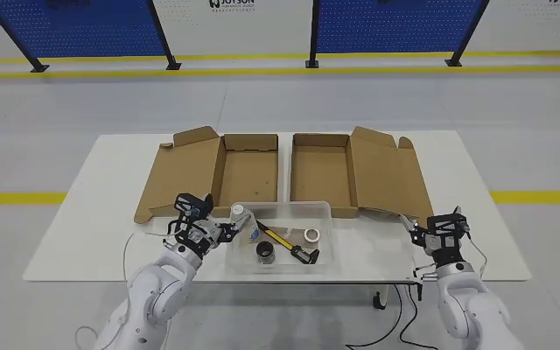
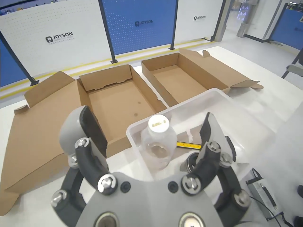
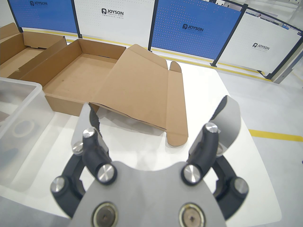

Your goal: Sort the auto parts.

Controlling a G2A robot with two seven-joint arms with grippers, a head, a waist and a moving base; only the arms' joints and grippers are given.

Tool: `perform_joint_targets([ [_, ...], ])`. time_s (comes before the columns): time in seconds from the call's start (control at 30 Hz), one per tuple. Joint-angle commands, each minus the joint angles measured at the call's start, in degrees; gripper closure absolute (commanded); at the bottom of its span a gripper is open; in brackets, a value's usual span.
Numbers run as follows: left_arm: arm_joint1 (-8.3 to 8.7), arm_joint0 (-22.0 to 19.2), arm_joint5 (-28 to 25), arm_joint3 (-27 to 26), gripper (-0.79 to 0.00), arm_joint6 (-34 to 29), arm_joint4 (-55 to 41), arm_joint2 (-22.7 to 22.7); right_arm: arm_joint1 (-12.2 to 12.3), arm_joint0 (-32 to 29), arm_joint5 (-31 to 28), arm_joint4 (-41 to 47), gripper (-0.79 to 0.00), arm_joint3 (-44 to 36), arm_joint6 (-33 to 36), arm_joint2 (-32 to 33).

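A clear plastic bin (image 1: 322,210) (image 2: 248,116) at the table's front middle holds a clear bottle with a white cap (image 1: 239,215) (image 2: 158,142), a yellow-handled tool (image 1: 276,234) (image 2: 188,145), a black round part (image 1: 266,252) (image 2: 189,164) and a white ring (image 1: 311,234) (image 3: 23,127). My left gripper (image 1: 220,229) (image 2: 151,128) is open at the bin's left corner, its fingers either side of the bottle without touching it. My right gripper (image 1: 427,229) (image 3: 157,112) is open over bare table right of the bin, holding nothing.
Two open cardboard boxes stand behind the bin: the left box (image 1: 249,171) (image 2: 116,100) and the right box (image 1: 322,171) (image 3: 78,72), each with its lid flap (image 1: 179,175) (image 3: 142,90) lying flat outward. A small grey device with cables (image 2: 262,190) lies by the front edge.
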Motion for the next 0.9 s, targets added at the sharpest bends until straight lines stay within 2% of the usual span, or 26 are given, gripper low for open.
perform_joint_targets([
  [0.0, -0.05, -0.8, -0.3, 1.3, -0.785, -0.29, 0.69, 0.7, 0.0, 0.0, 0.0, 0.0, -0.785, 0.0, 0.0, 0.0],
  [0.5, -0.83, -5.45, -1.23, 10.46, -0.785, 0.15, 0.75, 5.85, 0.0, 0.0, 0.0, 0.0, -0.785, 0.0, 0.0, 0.0],
  [0.87, -1.37, -7.88, -0.45, 13.92, -0.785, 0.82, 2.45, 8.76, 0.0, 0.0, 0.0, 0.0, -0.785, 0.0, 0.0, 0.0],
])
